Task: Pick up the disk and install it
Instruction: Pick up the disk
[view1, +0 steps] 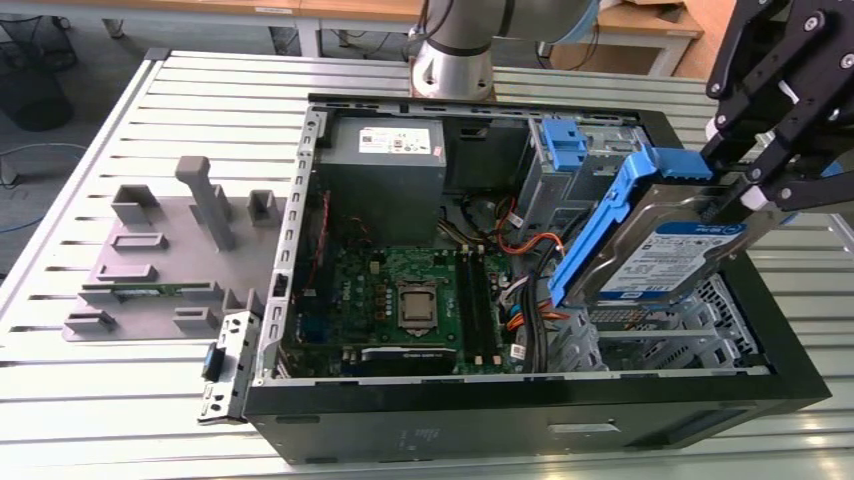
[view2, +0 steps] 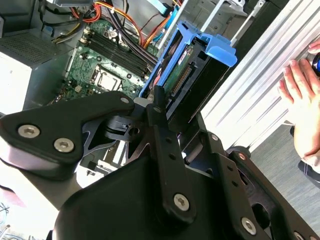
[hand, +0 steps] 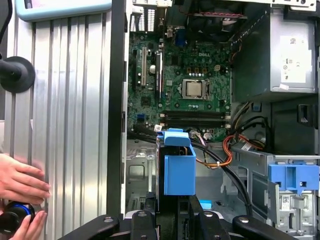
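Observation:
The disk (view1: 663, 255), a silver hard drive with a white-and-blue label in a blue carrier bracket, hangs tilted above the metal drive cage (view1: 661, 338) at the exterior view's right end of the open computer case (view1: 534, 410). My black gripper (view1: 743, 197) is shut on its upper edge. In the second wrist view the disk (view2: 192, 67) sticks out beyond the gripper (view2: 162, 107), its connector edge showing. In the first wrist view the blue carrier (hand: 179, 170) stands on edge over the case floor, held by the gripper (hand: 172, 212).
Inside the case lie a green motherboard (view1: 407, 290), a grey power-supply box (view1: 387, 150), orange and black cables (view1: 527, 245) and a blue latch (view1: 567, 145) on the upper bay. A grey fixture (view1: 174, 250) sits on the slatted table. A person's hand (hand: 20, 185) rests beside the case.

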